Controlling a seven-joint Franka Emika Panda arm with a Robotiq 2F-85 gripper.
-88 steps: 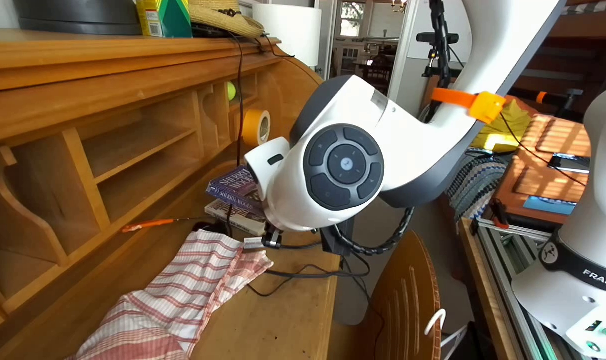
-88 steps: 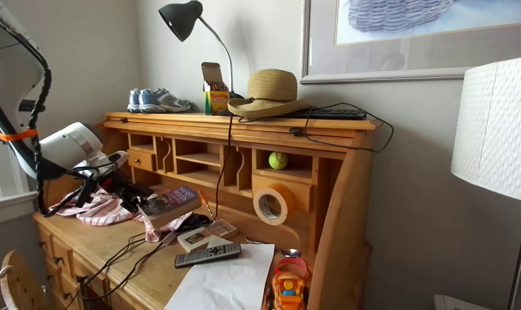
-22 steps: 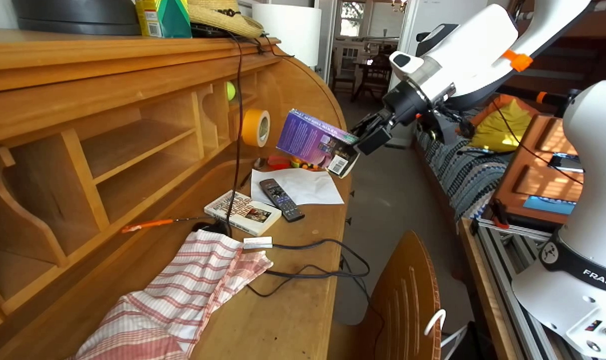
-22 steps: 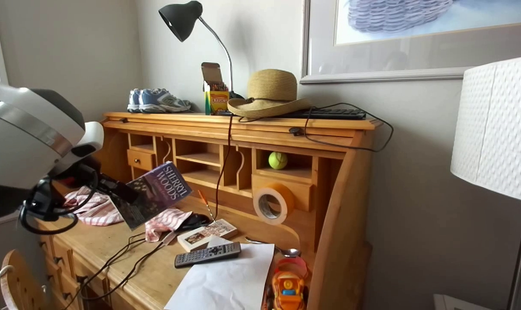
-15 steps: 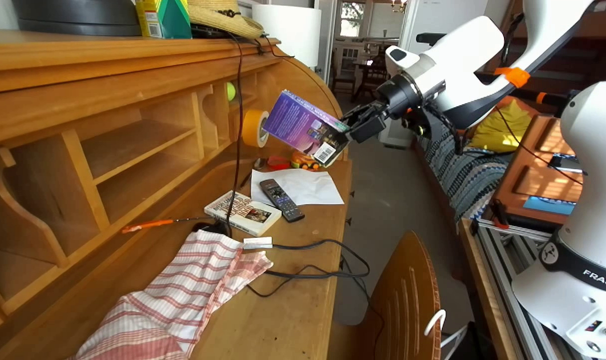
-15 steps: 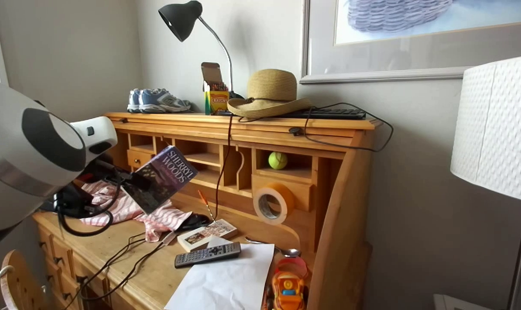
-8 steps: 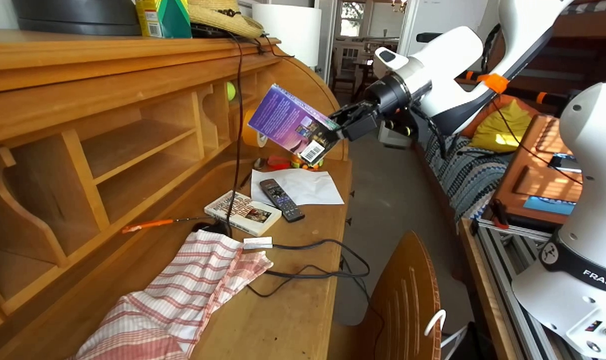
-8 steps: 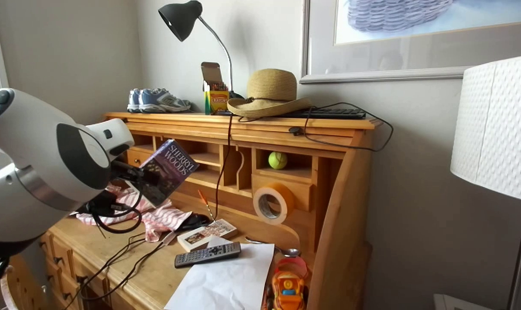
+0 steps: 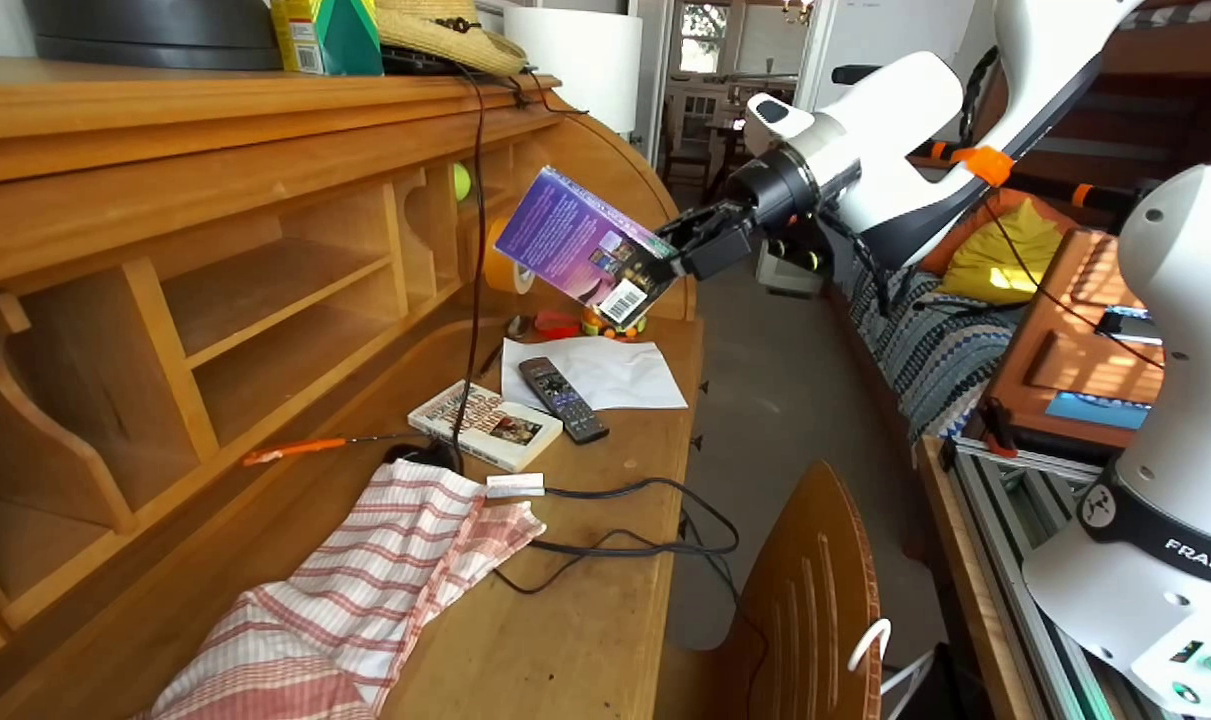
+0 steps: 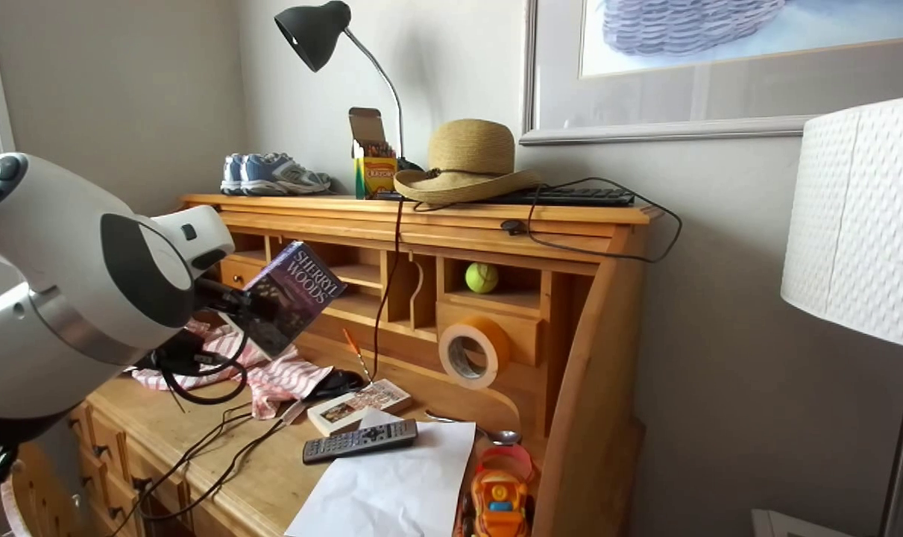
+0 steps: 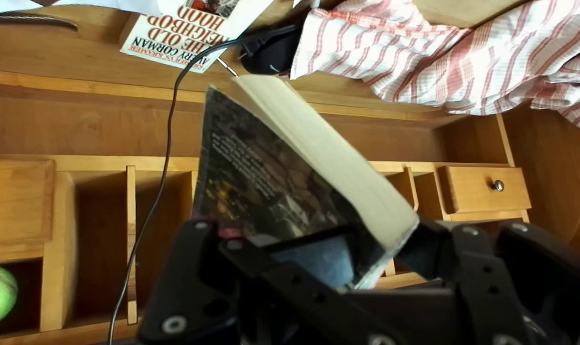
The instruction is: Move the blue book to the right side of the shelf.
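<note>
The blue book [image 9: 585, 250] is held tilted in the air above the desk. It also shows in an exterior view [image 10: 302, 287] and in the wrist view [image 11: 266, 167], where dark cover and pale page edges face the camera. My gripper [image 9: 677, 258] is shut on one end of the book, one finger on each side. It also shows in an exterior view [image 10: 261, 306] and in the wrist view [image 11: 366, 244]. The wooden shelf [image 10: 436, 221] stands behind the book, apart from it. Its right part has a tennis ball [image 10: 482, 277] cubby, a drawer and a tall slot [image 10: 570, 321].
A roll of tape [image 10: 470, 354] stands before the right drawer. A dark cord [image 10: 388, 298] hangs across the shelf front. On the desk lie a white book [image 9: 485, 425], a remote [image 9: 562, 400], paper [image 9: 615, 375], a striped cloth [image 9: 365, 580] and a toy car [image 10: 499, 500].
Over several seconds the held book has been lifted from low over the desk. In the last second and a half it rose further and moved toward the shelf. It is nearly still now.
</note>
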